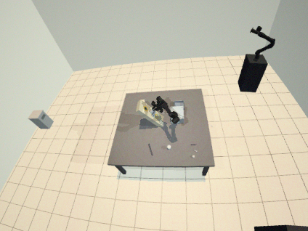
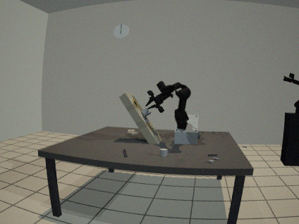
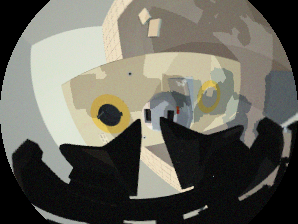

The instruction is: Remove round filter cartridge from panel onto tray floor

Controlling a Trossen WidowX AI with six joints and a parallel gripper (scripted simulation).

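The service panel (image 1: 139, 109) (image 2: 135, 121) (image 3: 112, 80) leans back on the table. A yellow ring on its left part surrounds a dark, empty round hole (image 3: 109, 115). The grey-blue cartridge (image 2: 145, 112) (image 3: 162, 106) is out of that hole, in front of the panel face to the right. Both dark slots show; whether it touches the panel is unclear. My gripper (image 1: 152, 108) (image 2: 147, 106) (image 3: 150, 121) is slightly open just above it. The fingertips are offset left of the slots, with nothing visibly gripped. A pale box, apparently the tray (image 1: 179, 103) (image 2: 187, 138), stands by the arm's base.
A second yellow ring (image 3: 202, 104) is on the panel's right part, beside a raised blue-grey piece. A white cylinder (image 1: 168, 147) (image 2: 163, 152), a dark bar (image 1: 150, 149) (image 2: 125, 153) and several small pieces lie toward the table's front edge. Another arm stands on a black pedestal (image 1: 252, 74).
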